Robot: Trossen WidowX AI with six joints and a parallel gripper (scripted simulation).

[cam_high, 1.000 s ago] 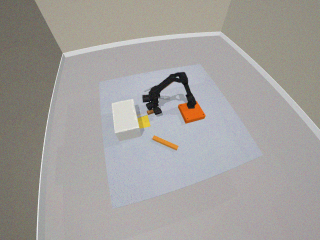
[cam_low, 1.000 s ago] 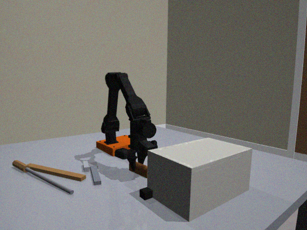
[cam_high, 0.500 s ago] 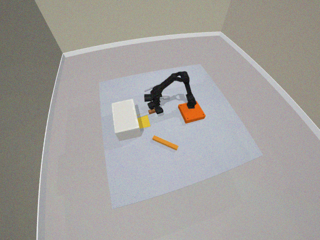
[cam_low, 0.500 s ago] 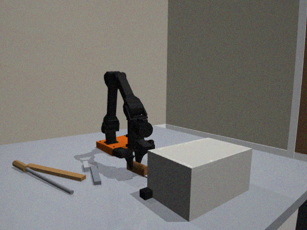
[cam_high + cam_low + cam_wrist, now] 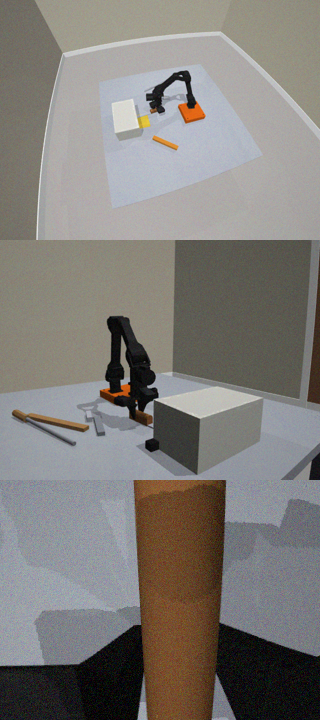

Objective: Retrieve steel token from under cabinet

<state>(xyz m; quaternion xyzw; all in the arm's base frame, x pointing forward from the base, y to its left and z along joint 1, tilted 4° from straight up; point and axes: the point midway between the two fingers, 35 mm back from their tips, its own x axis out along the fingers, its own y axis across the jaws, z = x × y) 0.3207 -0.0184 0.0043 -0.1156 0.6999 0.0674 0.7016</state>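
My gripper (image 5: 156,110) (image 5: 137,414) (image 5: 175,632) is shut on the brown handle (image 5: 153,111) (image 5: 144,417) (image 5: 181,580) of a tool, low over the table. The tool's thin grey rod (image 5: 146,114) (image 5: 150,426) runs from the handle to the front of the white cabinet (image 5: 125,116) (image 5: 178,431); whether its tip is under the cabinet cannot be told. The yellow marked area (image 5: 145,121) lies in front of the cabinet, partly in shadow, and the rod passes over or beside its upper edge in the top view. The token is not visible in any view.
An orange bar (image 5: 165,142) lies below the marked area in the top view. The exterior view shows a wooden bar (image 5: 59,422), a grey rod (image 5: 51,432) with a wooden handle, a grey angled piece (image 5: 99,426), and a black block (image 5: 152,444) by the cabinet.
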